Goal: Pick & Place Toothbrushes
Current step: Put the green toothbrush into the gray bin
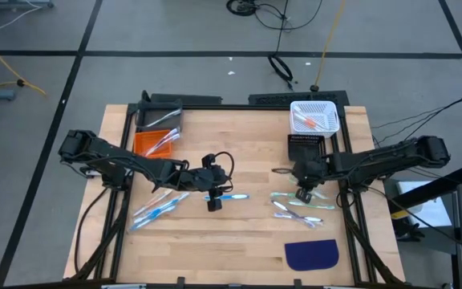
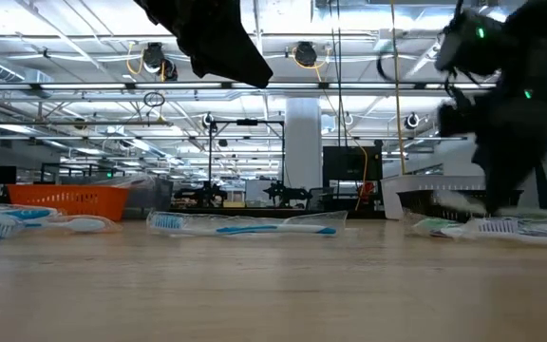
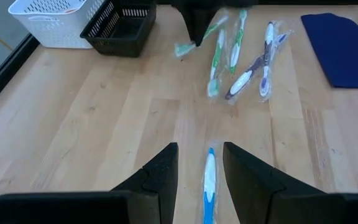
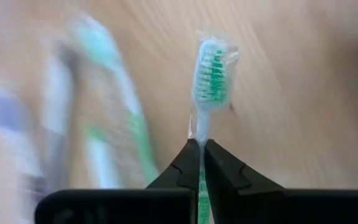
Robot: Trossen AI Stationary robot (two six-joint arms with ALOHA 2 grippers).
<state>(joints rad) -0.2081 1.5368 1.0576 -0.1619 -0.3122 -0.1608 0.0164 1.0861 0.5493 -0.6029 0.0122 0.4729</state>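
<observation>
From above, the left gripper (image 1: pixel 214 201) is seen over a wrapped blue-and-white plastic toothbrush (image 1: pixel 229 196) at the middle of the wooden table (image 1: pixel 239 241), and the right gripper (image 1: pixel 303 193) over the scattered green and purple toothbrushes (image 1: pixel 299 210).

In the left wrist view, the partly open, empty jaws straddle the blue toothbrush.

In the right wrist view, the jaws are pinched shut on a wrapped green-bristled toothbrush (image 4: pixel 211 81).

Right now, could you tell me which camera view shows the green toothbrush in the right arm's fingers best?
The right wrist view: the wrapped green toothbrush stands large near the middle of the frame, its neck pinched between the right gripper fingers. The high view shows only the gripper over the green brushes; the low view shows the arm there, blurred; the left wrist view shows its end.
</observation>
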